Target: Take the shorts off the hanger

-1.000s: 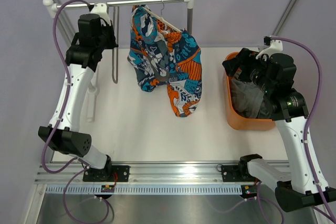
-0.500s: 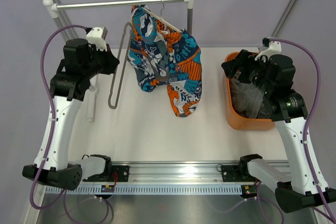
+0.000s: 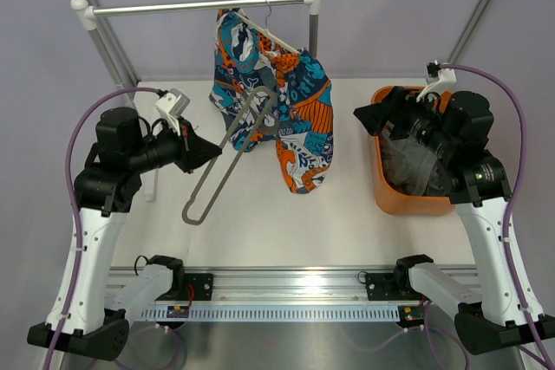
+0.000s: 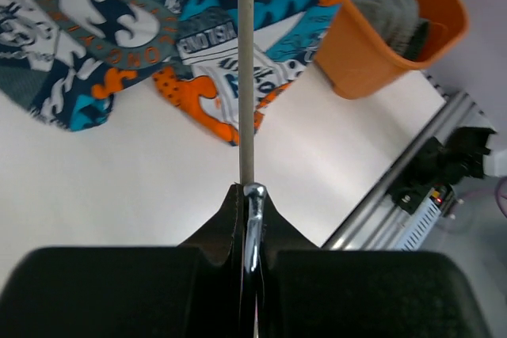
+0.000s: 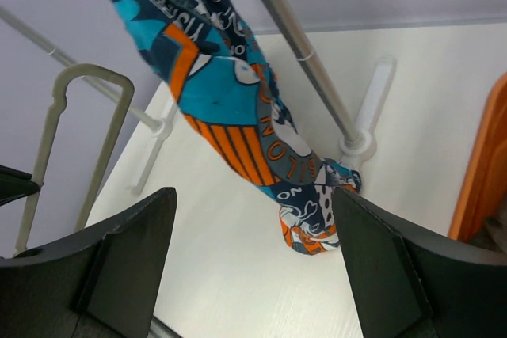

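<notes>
The shorts (image 3: pixel 276 97), printed in teal, orange, white and black, hang from the thin cream hanger (image 3: pixel 270 35), whose wire hook sits on the rail. In the wrist views the shorts (image 4: pixel 119 29) (image 5: pixel 238 108) dangle down to just above the table. My left gripper (image 3: pixel 206 152) (image 4: pixel 247 192) is left of the shorts, shut on the chrome hook of a second, empty grey-beige hanger (image 3: pixel 227 152) (image 4: pixel 246 69) that slants up toward them. My right gripper (image 3: pixel 368 117) (image 5: pixel 253 267) is open and empty, to the right of the shorts and apart from them.
A silver rail (image 3: pixel 191 6) on white posts spans the back of the table; its right post (image 5: pixel 305 53) stands behind the shorts. An orange basket (image 3: pixel 380 181) (image 4: pixel 372 45) holding dark grey cloth sits at the right, under my right arm.
My left arm has drawn back from the rail toward the near side, taking the empty grey hanger off it and swinging it to a slant. The right gripper has edged left.
</notes>
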{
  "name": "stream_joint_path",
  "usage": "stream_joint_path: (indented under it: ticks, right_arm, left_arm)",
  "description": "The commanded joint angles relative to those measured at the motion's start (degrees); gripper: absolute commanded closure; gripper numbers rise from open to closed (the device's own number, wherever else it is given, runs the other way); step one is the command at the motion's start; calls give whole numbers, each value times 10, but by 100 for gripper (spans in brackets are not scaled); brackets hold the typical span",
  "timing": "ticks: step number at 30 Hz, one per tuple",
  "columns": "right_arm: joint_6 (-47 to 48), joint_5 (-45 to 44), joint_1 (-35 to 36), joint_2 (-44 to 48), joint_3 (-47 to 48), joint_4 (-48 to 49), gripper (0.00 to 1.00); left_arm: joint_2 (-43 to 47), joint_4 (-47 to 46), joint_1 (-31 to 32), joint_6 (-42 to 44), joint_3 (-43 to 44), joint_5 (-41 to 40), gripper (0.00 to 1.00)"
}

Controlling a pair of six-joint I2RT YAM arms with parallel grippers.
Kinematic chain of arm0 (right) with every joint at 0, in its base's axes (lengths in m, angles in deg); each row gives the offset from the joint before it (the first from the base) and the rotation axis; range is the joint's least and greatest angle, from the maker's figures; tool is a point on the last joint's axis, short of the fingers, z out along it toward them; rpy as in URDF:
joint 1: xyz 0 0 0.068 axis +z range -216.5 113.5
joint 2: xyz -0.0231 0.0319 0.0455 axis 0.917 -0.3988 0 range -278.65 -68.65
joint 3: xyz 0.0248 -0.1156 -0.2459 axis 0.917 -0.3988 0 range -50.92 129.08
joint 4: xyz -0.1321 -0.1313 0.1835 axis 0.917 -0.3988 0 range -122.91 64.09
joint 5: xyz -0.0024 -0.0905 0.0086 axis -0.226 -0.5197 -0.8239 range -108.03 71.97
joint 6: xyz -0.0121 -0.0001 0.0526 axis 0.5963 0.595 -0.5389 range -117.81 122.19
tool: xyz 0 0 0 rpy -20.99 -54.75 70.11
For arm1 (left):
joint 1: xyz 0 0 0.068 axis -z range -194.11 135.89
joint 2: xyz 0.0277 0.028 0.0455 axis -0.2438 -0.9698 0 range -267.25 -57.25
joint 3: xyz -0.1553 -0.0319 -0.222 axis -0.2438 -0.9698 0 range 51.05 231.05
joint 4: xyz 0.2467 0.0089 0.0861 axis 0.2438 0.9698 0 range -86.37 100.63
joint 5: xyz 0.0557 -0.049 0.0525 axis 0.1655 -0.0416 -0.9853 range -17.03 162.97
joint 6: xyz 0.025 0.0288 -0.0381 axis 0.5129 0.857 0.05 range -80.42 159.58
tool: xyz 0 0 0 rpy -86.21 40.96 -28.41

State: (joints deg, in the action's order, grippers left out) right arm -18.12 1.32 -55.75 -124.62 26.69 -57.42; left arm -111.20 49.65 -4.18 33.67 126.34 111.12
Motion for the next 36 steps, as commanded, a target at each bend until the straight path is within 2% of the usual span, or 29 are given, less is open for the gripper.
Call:
stream_joint_path:
  ticks: [1, 4, 9, 16, 25, 36]
  right_arm:
    - [9, 76, 0, 2, 15, 34, 12]
    - [15, 92, 0, 2, 14, 36, 12]
    - [19, 122, -1, 4, 13, 43, 11]
    - [0, 261, 4, 14, -22, 142, 10]
    - [33, 232, 115, -2, -34, 179, 8]
    - [29, 236, 150, -44, -25, 234, 9]
  left_arm:
    - [26, -52, 11, 12, -11, 142, 100]
    - [42, -80, 25, 16, -27, 197, 100]
    - [48, -89, 40, 27, -36, 228, 100]
    - [46, -116, 47, 12, -44, 254, 100]
    - [41, -147, 67, -18, -53, 258, 100]
    - [22, -161, 132, -21, -68, 228, 100]
